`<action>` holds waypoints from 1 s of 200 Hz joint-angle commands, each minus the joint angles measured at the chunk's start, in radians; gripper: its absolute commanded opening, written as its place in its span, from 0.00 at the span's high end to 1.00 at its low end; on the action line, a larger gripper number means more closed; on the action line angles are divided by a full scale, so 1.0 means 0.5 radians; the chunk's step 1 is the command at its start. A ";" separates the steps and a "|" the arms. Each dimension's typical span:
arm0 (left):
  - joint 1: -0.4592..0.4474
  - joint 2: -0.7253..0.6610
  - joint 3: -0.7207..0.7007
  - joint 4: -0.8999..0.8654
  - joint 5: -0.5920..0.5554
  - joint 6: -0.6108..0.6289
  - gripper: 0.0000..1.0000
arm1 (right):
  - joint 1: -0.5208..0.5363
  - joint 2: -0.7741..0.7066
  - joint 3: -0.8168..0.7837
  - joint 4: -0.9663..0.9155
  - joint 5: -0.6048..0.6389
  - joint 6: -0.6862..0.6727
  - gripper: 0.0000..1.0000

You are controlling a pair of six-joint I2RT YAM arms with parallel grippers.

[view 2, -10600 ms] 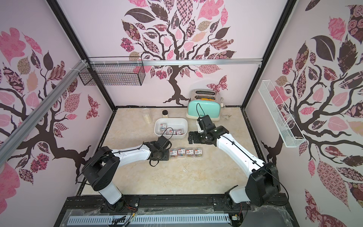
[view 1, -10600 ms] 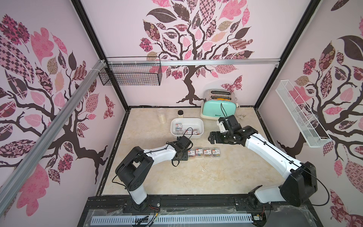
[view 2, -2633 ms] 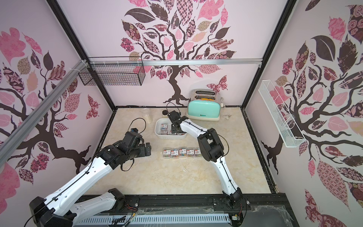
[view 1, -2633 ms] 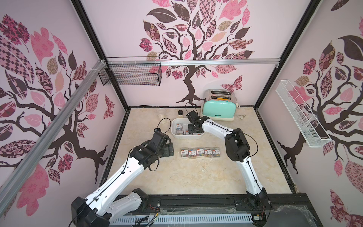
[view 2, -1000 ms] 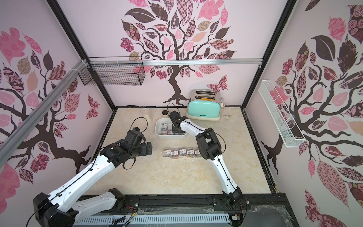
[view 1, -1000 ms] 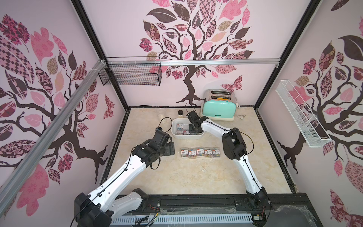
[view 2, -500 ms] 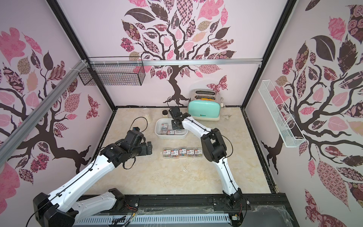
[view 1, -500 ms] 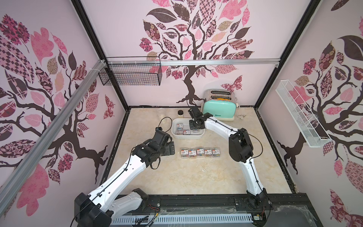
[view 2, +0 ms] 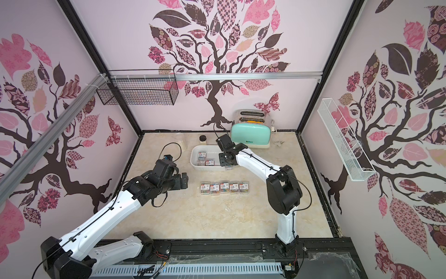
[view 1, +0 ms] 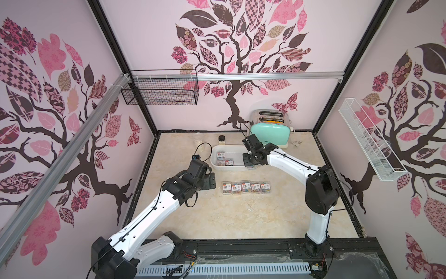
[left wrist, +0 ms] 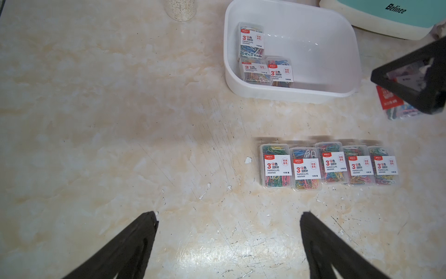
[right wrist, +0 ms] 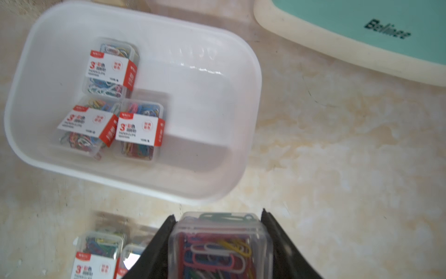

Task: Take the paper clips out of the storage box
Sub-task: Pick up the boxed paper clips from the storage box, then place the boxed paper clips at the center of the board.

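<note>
Paper clips: five cases lay side by side on the table, and three more cases sat together at one end of the storage box. A ninth, the held case, was clamped by its long sides in the right gripper, outside the box by its near corner, with the toaster behind. The left gripper hovered over bare table beside the row, jaws wide apart and empty.

Step in hand, as judged: carry the held case to the row and set it down.
- Aim for the end nearer the right arm, since the left gripper stood by the other.
- Keep the case level and lower it straight down just beside the last case without nudging it.
- Part the jaws only once the base rests flat, since these light, slick cases would likely skid.
- Lift straight up afterwards.
</note>
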 commanded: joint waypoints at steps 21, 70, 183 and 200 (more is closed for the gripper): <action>0.007 0.003 0.022 0.067 0.055 0.025 0.02 | -0.031 -0.355 -0.387 0.047 0.037 0.051 0.70; 0.007 -0.002 0.007 0.080 0.102 0.025 0.02 | -0.150 -0.502 -0.785 0.193 0.050 0.101 0.70; 0.008 -0.019 -0.010 0.067 0.159 0.044 0.02 | -0.318 -0.512 -1.086 0.346 0.083 0.170 0.70; 0.006 -0.022 -0.006 0.062 0.161 0.051 0.02 | -0.331 -0.506 -1.102 0.375 0.065 0.170 0.70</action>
